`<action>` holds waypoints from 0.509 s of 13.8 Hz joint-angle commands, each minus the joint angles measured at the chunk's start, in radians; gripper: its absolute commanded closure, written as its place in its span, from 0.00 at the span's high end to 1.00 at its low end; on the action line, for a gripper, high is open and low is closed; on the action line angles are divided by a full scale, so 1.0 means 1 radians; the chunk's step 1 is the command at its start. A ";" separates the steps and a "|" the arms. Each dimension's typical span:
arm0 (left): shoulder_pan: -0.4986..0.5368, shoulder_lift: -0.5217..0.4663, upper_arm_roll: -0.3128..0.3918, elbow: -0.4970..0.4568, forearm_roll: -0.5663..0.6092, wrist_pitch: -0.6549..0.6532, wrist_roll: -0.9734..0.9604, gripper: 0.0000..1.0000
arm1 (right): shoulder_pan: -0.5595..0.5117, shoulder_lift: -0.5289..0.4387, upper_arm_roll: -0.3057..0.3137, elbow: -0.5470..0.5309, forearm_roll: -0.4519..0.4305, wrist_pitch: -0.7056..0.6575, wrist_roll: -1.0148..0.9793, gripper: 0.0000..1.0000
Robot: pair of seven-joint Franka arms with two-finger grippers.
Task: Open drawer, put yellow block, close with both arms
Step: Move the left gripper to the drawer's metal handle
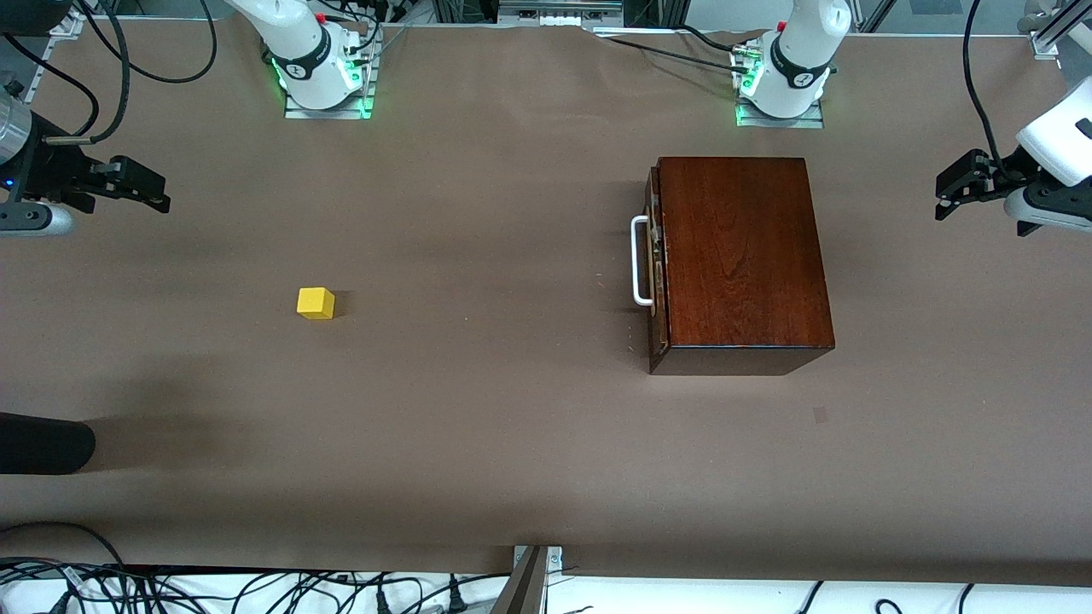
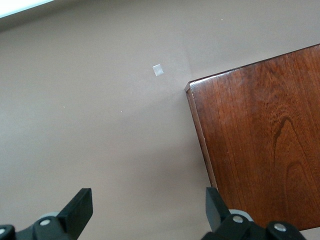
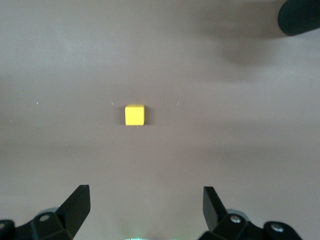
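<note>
Brown table covering (image 1: 478, 426) is carrying just the two task items, and you're looking at a scene where nothing has been touched. The drawer (image 1: 653, 256) is sitting shut in the mahogany box (image 1: 740, 256) toward the left arm's end of the table, its white handle (image 1: 638, 260) facing the right arm's end. The yellow block (image 1: 316, 303) is lying alone toward the right arm's end, well apart from the box.

Left gripper (image 1: 960, 183) is hanging over the table's edge at its own end with jaws spread, empty; its wrist view is catching only a corner of the box top. Right gripper (image 1: 136, 186) is hanging at the other edge, jaws also wide apart and empty, with the block centred ahead of it in its wrist view.

Risks you're facing, as I judge them:
- Handle is a thin bar close to the drawer front. If the fingers are coming in off-line, they're hitting the front or sliding off the bar.
- Box looks unfixed. Pulling without the other arm bracing it is likely dragging the whole box instead of opening it.
- Block is small; an off-centre pinch is knocking it away or twisting it.
- Arms are converging at the box during the drop and close, so collision is a concern.
</note>
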 commanded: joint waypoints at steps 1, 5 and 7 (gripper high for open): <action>-0.003 -0.020 0.000 -0.013 0.023 -0.008 -0.017 1.00 | -0.005 0.013 0.004 0.019 -0.002 0.012 0.013 1.00; 0.000 -0.009 0.000 -0.021 0.025 -0.051 -0.015 1.00 | -0.004 0.012 0.004 0.018 -0.003 -0.005 0.013 1.00; -0.008 0.005 -0.004 -0.016 0.025 -0.088 -0.007 1.00 | -0.005 0.012 0.004 0.018 -0.003 -0.005 0.005 1.00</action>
